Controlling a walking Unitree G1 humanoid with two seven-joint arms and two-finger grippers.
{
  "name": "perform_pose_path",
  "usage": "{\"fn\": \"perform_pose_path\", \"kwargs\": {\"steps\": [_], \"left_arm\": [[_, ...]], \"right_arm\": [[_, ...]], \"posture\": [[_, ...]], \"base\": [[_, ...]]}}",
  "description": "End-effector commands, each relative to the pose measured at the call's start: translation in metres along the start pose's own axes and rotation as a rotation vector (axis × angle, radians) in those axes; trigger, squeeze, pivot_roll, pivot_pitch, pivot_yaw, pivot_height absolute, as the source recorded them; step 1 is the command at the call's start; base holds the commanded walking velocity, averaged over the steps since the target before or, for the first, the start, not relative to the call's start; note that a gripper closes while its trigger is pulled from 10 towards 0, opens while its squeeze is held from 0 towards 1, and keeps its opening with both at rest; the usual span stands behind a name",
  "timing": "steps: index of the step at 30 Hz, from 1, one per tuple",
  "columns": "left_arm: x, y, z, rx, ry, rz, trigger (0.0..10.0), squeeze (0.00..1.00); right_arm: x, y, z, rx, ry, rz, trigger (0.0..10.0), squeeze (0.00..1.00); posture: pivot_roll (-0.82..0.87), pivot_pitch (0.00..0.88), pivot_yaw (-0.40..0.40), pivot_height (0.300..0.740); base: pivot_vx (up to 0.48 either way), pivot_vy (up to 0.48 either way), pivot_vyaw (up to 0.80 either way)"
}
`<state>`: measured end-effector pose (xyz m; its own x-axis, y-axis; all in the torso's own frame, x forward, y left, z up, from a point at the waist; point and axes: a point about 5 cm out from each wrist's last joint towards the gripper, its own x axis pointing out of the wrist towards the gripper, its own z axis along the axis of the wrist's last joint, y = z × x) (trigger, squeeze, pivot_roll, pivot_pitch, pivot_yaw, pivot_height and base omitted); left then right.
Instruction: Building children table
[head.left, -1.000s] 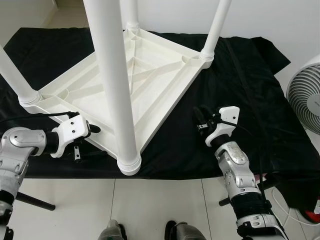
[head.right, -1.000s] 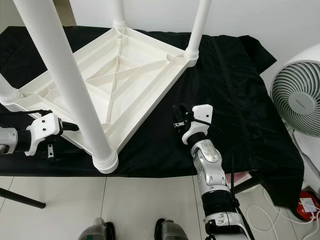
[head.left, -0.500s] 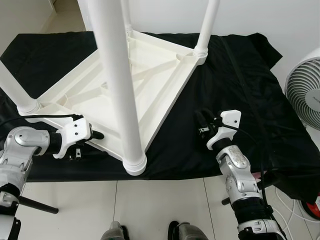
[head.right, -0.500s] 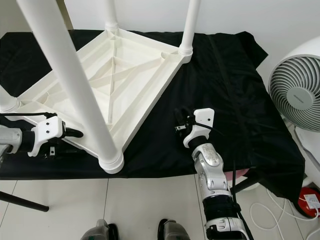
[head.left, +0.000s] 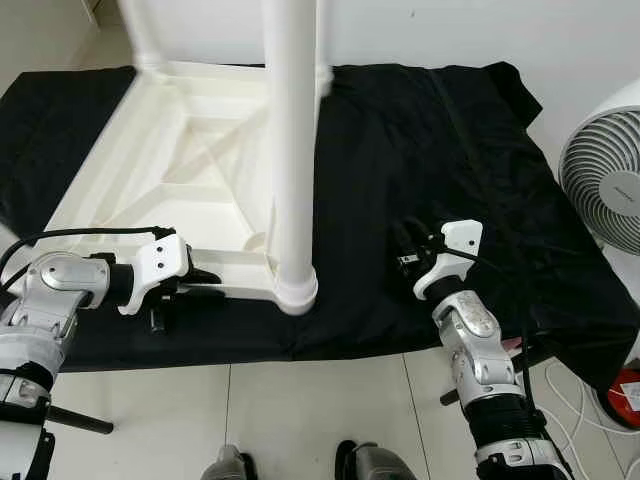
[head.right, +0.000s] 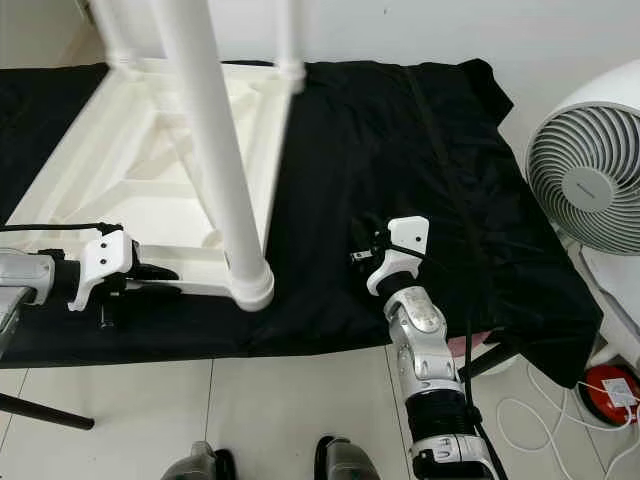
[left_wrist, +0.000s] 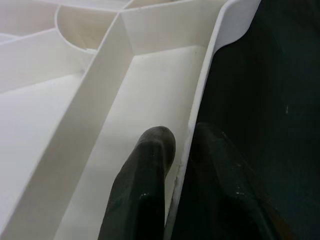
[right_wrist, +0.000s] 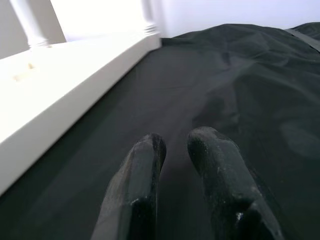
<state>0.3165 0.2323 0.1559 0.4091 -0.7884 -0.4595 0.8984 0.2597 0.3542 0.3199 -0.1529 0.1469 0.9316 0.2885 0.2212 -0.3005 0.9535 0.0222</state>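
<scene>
A white plastic children's table (head.left: 170, 180) lies upside down on a black cloth (head.left: 430, 140), its legs pointing up. The nearest leg (head.left: 291, 150) stands at its front right corner. My left gripper (head.left: 205, 277) is shut on the table's front rim (left_wrist: 200, 100); one finger (left_wrist: 147, 170) is inside the rim and the other is outside it. To the right of the table, my right gripper (head.left: 405, 245) rests low over the bare cloth, slightly open with nothing in it. The table's side wall (right_wrist: 65, 75) runs to the left of the right gripper (right_wrist: 175, 142).
A white floor fan (head.left: 605, 185) stands at the right past the cloth. A red object (head.right: 607, 385) with a white cable lies on the tiled floor below it. My feet (head.left: 225, 465) are at the cloth's front edge.
The table has swung round, so its front rim now runs along the cloth's front edge and the nearest leg sits further right. My left gripper stays shut on the rim. The right arm held still.
</scene>
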Motion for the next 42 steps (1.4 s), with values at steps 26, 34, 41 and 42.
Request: {"fn": "perform_pose_path", "kwargs": {"steps": [26,34,41,42], "left_arm": [[0.058,-0.034,0.062,0.047,-0.317,0.159,10.0,0.0],[0.034,-0.023,0.059,-0.093,-0.36,0.394,10.0,0.0],[0.025,-0.028,0.049,-0.192,-0.346,0.522,10.0,0.0],[0.023,-0.03,0.047,-0.211,-0.351,0.557,10.0,0.0]], "right_arm": [[0.002,-0.004,0.0,-0.006,0.01,-0.009,10.0,0.0],[-0.006,-0.006,0.003,-0.006,0.012,0.025,10.0,1.0],[-0.018,-0.011,0.011,-0.027,0.03,0.138,10.0,1.0],[-0.021,-0.013,0.014,-0.035,0.037,0.165,10.0,1.0]], "posture": [[-0.02,0.133,0.014,0.74],[-0.03,0.137,0.02,0.74],[-0.03,0.146,0.011,0.74],[-0.03,0.147,0.009,0.74]], "base": [[0.0,0.0,0.0],[0.0,0.0,0.0],[0.0,0.0,0.0],[0.0,0.0,0.0]]}}
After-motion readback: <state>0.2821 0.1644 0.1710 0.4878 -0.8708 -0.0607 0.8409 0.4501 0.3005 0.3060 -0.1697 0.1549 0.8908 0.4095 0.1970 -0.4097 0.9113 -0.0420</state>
